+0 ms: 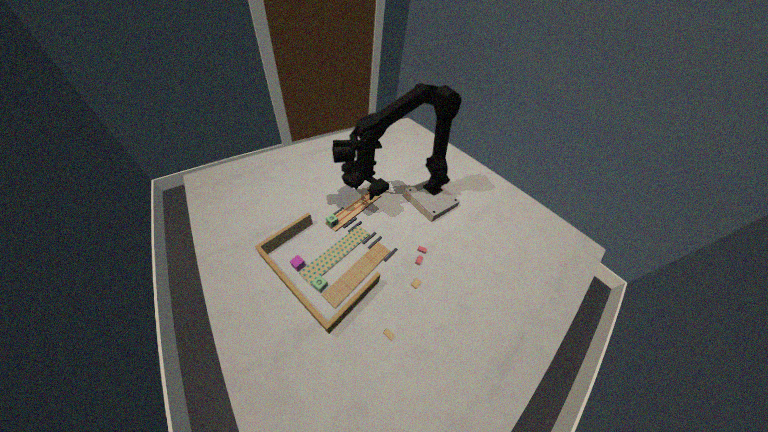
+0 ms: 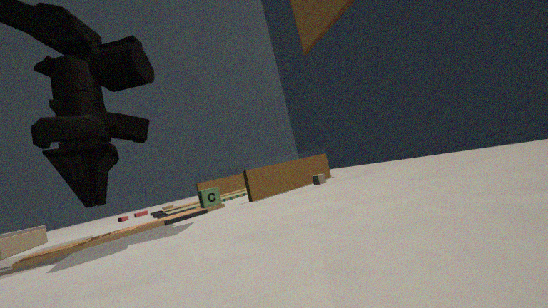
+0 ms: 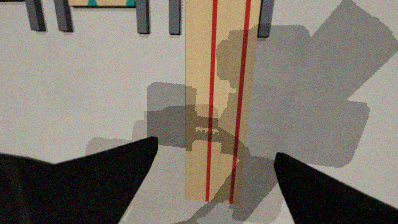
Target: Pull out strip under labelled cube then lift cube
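Observation:
My gripper (image 1: pixel 369 193) (image 2: pixel 95 205) (image 3: pixel 215 151) is open and empty, above the near end of the strip with red lines (image 1: pixel 351 211) (image 2: pixel 133 228) (image 3: pixel 199 65). In the wrist view its fingers stand on either side of that strip. A green cube marked C (image 1: pixel 331 220) (image 2: pixel 210 197) sits on the strip's far end, just outside the wooden wall's opening. A dotted strip (image 1: pixel 335 252) and a plain wooden strip (image 1: pixel 357 275) lie farther over. A second green cube with a dark mark (image 1: pixel 319 283) is at the dotted strip's far end.
A low wooden wall (image 1: pixel 293 287) (image 2: pixel 287 177) stands around the far ends of the other strips. A magenta cube (image 1: pixel 297 262) is inside it. Dark rails (image 1: pixel 390 254) (image 3: pixel 143 17) flank the strips. Small red pieces (image 1: pixel 419 260) and tan pieces (image 1: pixel 416 283) lie to the side.

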`<state>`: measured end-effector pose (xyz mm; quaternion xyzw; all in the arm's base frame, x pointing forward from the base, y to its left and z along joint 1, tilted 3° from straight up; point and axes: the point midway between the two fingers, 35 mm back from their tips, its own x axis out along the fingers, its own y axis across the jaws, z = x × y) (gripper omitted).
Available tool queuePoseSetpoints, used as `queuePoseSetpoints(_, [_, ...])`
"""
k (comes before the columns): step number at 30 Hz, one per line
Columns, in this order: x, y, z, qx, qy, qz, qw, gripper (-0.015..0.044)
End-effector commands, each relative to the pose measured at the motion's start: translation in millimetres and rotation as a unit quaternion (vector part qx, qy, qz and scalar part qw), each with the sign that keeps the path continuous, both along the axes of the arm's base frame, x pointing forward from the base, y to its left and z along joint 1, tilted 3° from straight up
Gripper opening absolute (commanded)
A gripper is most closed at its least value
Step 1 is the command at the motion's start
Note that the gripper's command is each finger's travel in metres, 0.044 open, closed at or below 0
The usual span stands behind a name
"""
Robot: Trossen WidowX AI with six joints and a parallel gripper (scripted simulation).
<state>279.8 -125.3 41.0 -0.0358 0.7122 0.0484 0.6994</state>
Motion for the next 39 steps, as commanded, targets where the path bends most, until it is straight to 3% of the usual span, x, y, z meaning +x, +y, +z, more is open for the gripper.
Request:
queuePoseSetpoints(1, [15.5,3.1,1.7,0.000,0.000,-0.002,1.000,0.0440])
queuePoseSetpoints(39, [138.1,21.4,16.9,0.001,-0.005,-0.002,1.000,0.0440])
